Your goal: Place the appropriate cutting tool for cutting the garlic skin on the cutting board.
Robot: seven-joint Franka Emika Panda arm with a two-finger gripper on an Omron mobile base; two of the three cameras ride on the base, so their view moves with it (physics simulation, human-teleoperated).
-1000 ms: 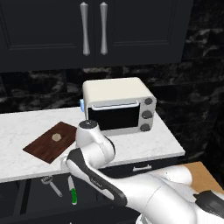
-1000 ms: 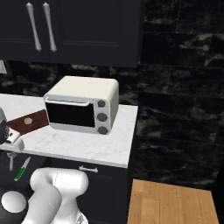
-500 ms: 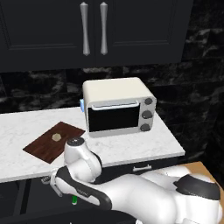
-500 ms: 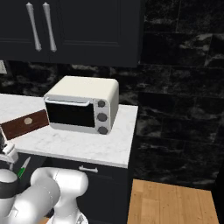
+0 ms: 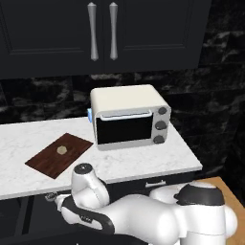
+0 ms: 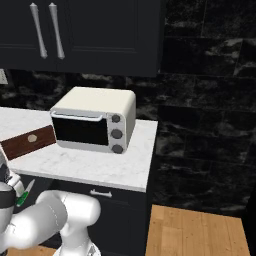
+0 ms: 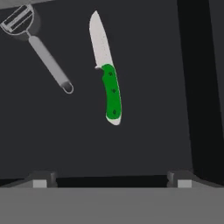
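Looks like the reach-for-the-tool step: fingers (image 7: 112, 175) spread wide, nothing pinched, hovering over the green-handled knife (image 7: 107, 72) lying in the dark drawer beside the peeler (image 7: 37, 46). Next move: drop onto the handle, pinch, then carry it to the cutting board (image 5: 59, 155) by the surface's front edge, garlic (image 5: 61, 150) on it.

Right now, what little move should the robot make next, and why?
Probably lower the open claw straight onto the knife's green handle. The knife lies loose in the dark drawer, apart from the peeler, and the board holds just the garlic.
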